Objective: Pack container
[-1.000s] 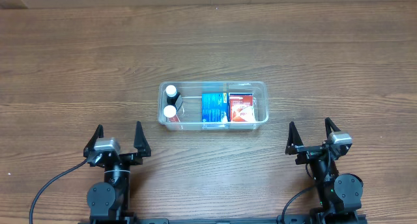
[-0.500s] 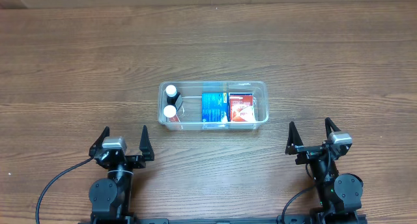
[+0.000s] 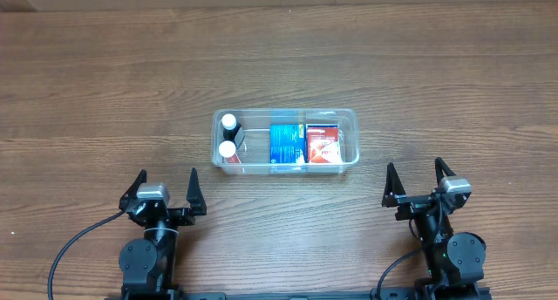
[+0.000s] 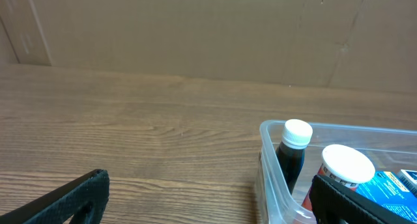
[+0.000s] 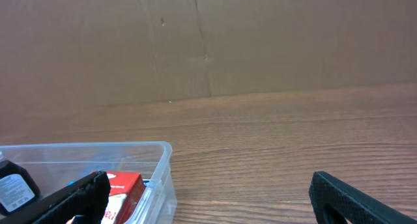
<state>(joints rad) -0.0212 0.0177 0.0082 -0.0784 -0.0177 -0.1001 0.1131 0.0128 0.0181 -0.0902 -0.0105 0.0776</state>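
Note:
The clear plastic container (image 3: 349, 119) sits at the table's middle. It holds two white-capped bottles (image 3: 228, 122) (image 3: 227, 148) at its left end, a blue box (image 3: 283, 143) in the middle and a red box (image 3: 323, 143) at the right. My left gripper (image 3: 166, 183) is open and empty, near the front edge, left of and nearer than the container. My right gripper (image 3: 417, 174) is open and empty at the front right. The left wrist view shows the container's left end (image 4: 268, 160) with both bottles (image 4: 294, 152). The right wrist view shows its right corner (image 5: 163, 160) and the red box (image 5: 122, 185).
A brown cardboard wall (image 4: 195, 28) stands behind the wooden table (image 3: 105, 91). Bare wood lies all round the container, and between it and both grippers.
My left gripper swung slightly to the right between one second and half a second ago, then stayed still. The right arm and the container have not moved.

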